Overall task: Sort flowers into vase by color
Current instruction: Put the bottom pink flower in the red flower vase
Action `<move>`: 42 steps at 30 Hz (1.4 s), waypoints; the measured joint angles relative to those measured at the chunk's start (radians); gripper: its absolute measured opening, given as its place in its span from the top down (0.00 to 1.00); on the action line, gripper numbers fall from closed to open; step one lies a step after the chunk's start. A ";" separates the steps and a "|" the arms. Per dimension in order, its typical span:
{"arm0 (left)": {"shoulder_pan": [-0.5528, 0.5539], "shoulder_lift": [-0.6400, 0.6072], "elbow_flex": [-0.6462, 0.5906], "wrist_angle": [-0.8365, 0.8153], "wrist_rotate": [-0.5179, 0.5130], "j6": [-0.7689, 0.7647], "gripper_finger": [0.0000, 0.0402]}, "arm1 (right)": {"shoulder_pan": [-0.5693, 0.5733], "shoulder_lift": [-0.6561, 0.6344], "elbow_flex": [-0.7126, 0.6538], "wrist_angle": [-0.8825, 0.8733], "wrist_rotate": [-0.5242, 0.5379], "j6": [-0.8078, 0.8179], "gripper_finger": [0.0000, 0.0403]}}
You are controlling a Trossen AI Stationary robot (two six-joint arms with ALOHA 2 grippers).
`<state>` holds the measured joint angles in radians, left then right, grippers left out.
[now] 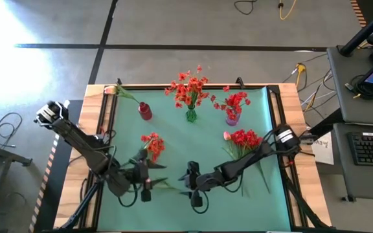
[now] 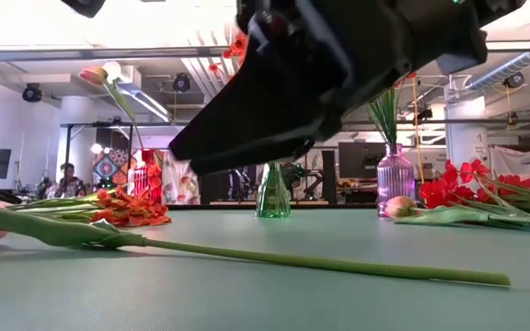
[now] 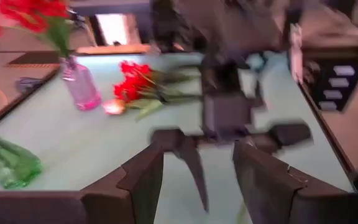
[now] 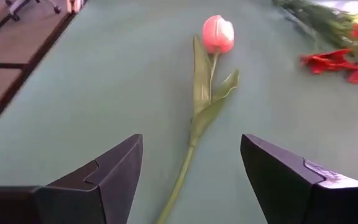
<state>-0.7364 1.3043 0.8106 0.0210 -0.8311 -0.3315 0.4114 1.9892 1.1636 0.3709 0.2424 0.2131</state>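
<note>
One pink tulip lies flat on the green mat near the front edge, stem stretched along the table, nothing touching it. Your right gripper hangs just above it, fingers spread wide with the stem running between them, not gripping. Your left gripper is held high above the table, pointing across at the right one, fingers partly apart and empty.

Loose piles: orange-red flowers left of centre on the mat, deep red flowers with one pink bud on the right.

Three vases stand along the back: red vase with a single pale tulip leaning left, green vase holding orange-red blossoms, purple vase holding deep red blossoms.
</note>
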 joint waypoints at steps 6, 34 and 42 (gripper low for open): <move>0.000 -0.067 -0.024 0.013 -0.079 -0.062 0.56 | 0.000 0.080 0.076 0.003 -0.007 -0.005 0.37; 0.000 -0.086 0.008 0.008 -0.078 -0.085 0.56 | 0.001 0.135 0.187 -0.259 -0.008 0.022 0.97; 0.000 -0.095 0.079 0.003 -0.125 0.051 0.56 | 0.076 -0.097 0.055 -0.409 -0.010 0.004 0.97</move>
<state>-0.7361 1.2094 0.8899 0.0243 -0.9565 -0.2810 0.4871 1.8927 1.2181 -0.0379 0.2324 0.2169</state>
